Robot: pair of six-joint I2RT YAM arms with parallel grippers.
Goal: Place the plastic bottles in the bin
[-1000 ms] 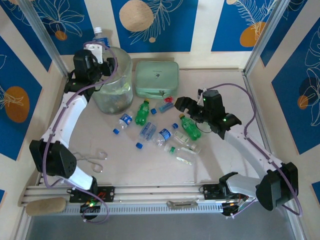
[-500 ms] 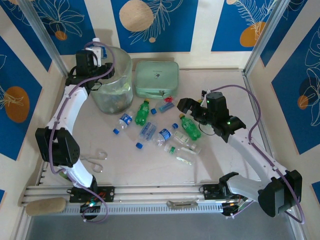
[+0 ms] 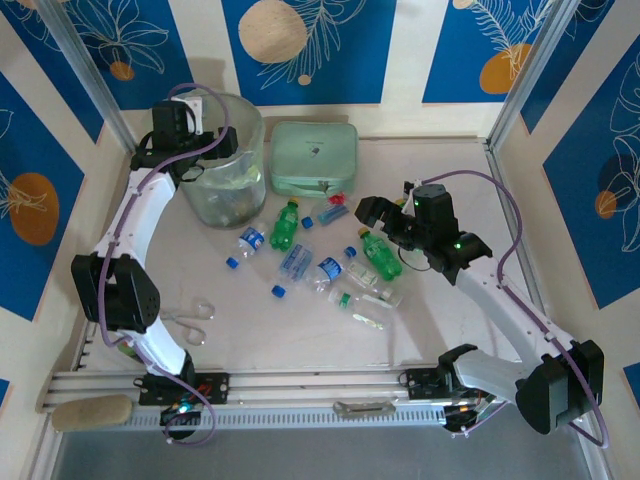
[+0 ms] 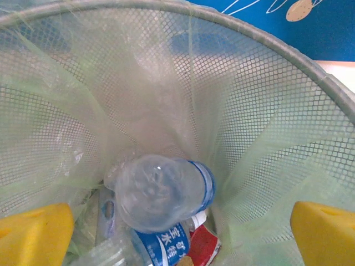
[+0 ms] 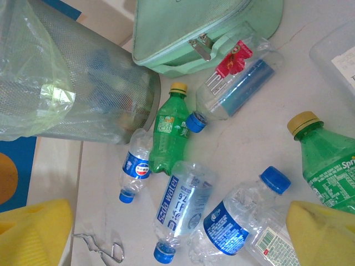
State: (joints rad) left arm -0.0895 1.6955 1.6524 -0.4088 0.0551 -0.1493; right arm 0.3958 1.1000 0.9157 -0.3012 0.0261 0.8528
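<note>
Overhead, the left tool (image 3: 193, 118) hangs above the 9 o'clock rim of the bin (image 3: 238, 190), which stands at about 10 o'clock on the surface (image 3: 450, 170). From the left wrist, its yellow fingers (image 4: 33, 235) are spread wide with nothing between them. Beneath them a clear bottle (image 4: 163, 191) with a blue label lies at the bottom of the bin's mesh wall, on top of other bottles and the plastic liner.

At 3 o'clock of the bin, close beside it, sits a mint-green case (image 3: 314, 158). Just off the case's 6 o'clock edge, a loose scatter of plastic bottles covers the middle of the surface. A green bottle (image 3: 286, 225) with a yellow cap lies nearest the bin, and three clear blue-capped bottles (image 3: 293, 265) fan out around its 6 o'clock side. A bottle with a red label (image 5: 236, 83) lies against the case.

At the scatter's 3 o'clock end, the right tool (image 3: 378, 222) hovers over a green Sprite bottle (image 5: 327, 166). Its fingers (image 5: 319, 235) are spread apart and hold nothing.
</note>
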